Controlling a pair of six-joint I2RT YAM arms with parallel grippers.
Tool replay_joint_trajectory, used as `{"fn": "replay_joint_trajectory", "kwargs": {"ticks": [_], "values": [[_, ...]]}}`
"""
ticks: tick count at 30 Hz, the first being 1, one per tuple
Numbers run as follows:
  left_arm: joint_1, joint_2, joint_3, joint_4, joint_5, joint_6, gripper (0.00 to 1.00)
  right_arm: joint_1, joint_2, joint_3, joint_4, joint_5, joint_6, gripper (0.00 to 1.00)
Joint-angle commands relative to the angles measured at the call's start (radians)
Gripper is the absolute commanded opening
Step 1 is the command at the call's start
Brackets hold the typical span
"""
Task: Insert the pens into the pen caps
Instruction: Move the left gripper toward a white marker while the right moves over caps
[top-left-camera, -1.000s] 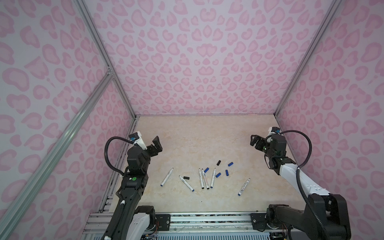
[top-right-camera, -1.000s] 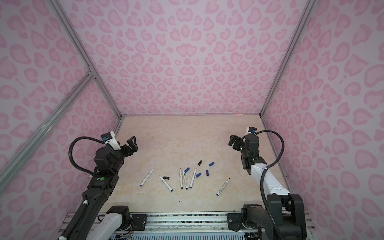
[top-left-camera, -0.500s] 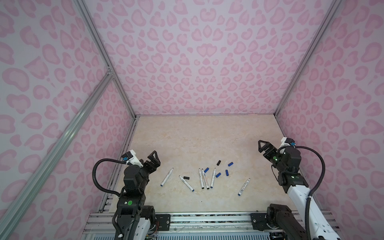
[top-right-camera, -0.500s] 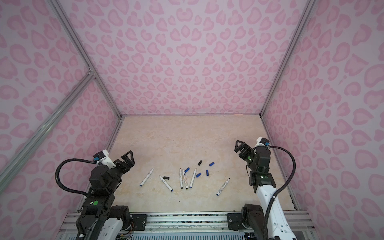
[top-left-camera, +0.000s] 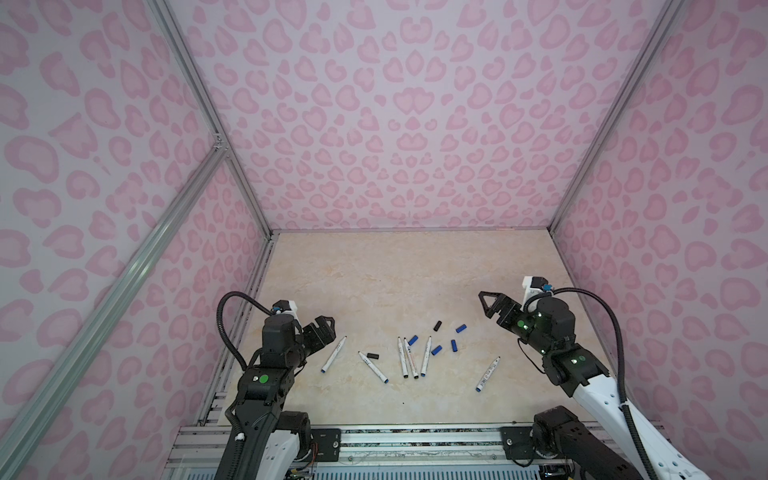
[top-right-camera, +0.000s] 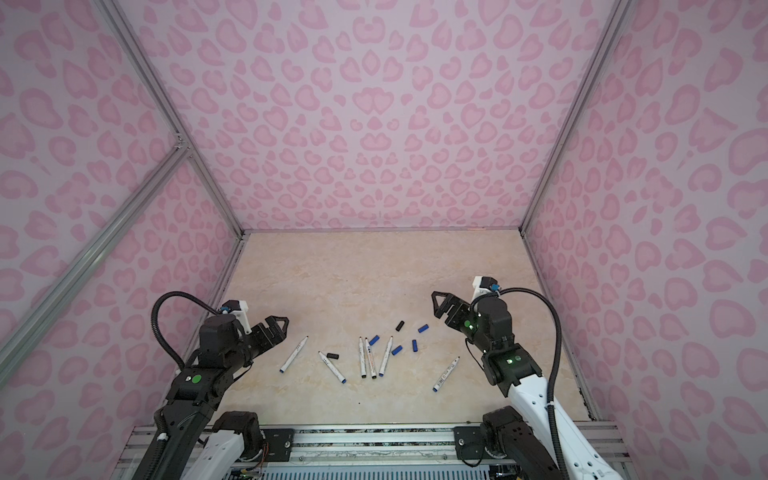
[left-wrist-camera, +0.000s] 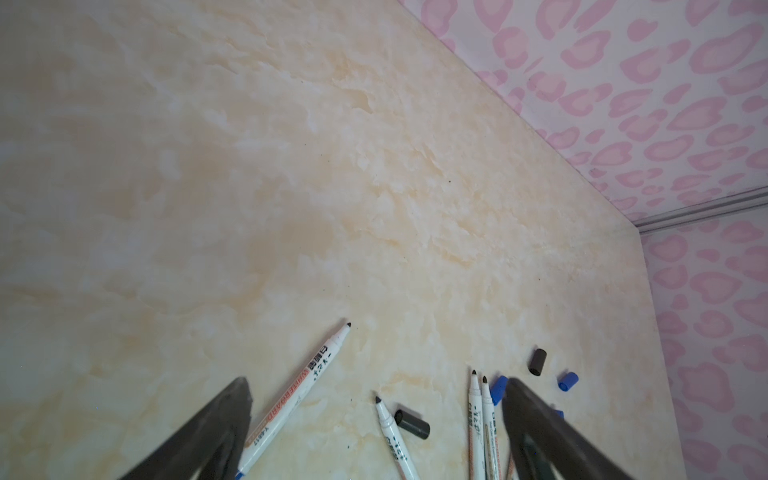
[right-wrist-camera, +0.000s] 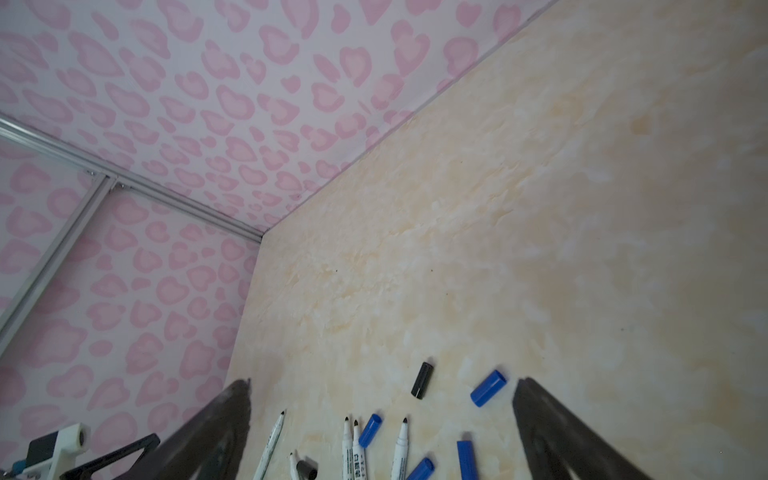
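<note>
Holds nothing: left pincer (top-left-camera: 326, 328), right pincer (top-left-camera: 488, 305) spread apart, the left lower than before; slim white pens (top-left-camera: 333, 354), stubby blue and black plastic caps (top-left-camera: 454, 345) near six o'clock.

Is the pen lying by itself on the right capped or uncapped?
Uncapped. The lone pen shows a bare pointed tip, and the blue caps lie loose, apart from it.

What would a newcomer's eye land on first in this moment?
Pink heart-spotted walls fill most of both top views, enclosing a pale marbled table. Towards its front edge lie six uncapped pens, with blue and black pen caps loose among them. The left gripper and right gripper flank the scatter, both open and empty.
</note>
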Motion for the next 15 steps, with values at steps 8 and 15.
{"fn": "replay_joint_trajectory", "kwargs": {"ticks": [8, 15], "values": [[-0.205, 0.030, -0.134, 0.046, -0.040, -0.073, 0.91, 0.195, 0.211, 0.009, 0.103, 0.240, 0.085, 0.94], [-0.296, 0.145, -0.050, -0.008, -0.171, -0.035, 0.87, 0.207, 0.322, 0.040, 0.148, 0.220, 0.116, 0.86]]}}
